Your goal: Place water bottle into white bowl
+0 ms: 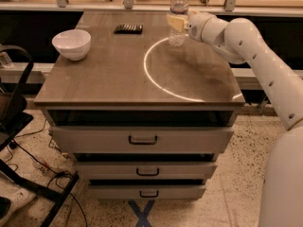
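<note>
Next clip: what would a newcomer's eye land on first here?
The white robot arm coming in from the right stands out, its gripper at the water bottle near the far edge of the cabinet top. Next come the bright arc of light across the wood and the white bowl at the far left.

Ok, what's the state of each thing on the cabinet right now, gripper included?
water bottle: upright, capped, back right of cabinet top.
white bowl: upright, empty, left side.
dark flat object: lying flat near back edge.
gripper: at the bottle's middle; grip unclear.
</note>
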### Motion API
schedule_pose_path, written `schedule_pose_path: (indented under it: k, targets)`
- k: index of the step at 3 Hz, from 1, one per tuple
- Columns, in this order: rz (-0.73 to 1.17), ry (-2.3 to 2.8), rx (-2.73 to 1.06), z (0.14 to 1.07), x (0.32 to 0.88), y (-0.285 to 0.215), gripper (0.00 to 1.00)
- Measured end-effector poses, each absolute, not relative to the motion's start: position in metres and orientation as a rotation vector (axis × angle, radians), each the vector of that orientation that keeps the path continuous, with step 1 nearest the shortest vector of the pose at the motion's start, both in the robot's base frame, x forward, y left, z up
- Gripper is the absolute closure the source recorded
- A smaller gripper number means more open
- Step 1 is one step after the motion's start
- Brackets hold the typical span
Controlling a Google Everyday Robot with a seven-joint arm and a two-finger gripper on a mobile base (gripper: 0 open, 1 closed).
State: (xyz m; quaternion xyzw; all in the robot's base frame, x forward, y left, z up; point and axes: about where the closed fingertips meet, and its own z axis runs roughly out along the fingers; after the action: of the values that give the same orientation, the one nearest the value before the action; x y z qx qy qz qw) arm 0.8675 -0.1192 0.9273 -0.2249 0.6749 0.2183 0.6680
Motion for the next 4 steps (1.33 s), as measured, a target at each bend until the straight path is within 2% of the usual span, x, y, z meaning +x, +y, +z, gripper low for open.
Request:
schedule_pose_path:
  k: [1,2,3,4]
  targets:
    - [0.496,1.524,-0.511,0.927,0.868,-0.116,0.86]
    - [0.499,1.523,-0.515,0.927,0.868,-0.112,1.00]
    - [0.499,1.523,-0.515,0.927,0.868,-0.112,1.00]
    - [0.480,1.501,-0.635,0.959,0.853,-0.082,1.00]
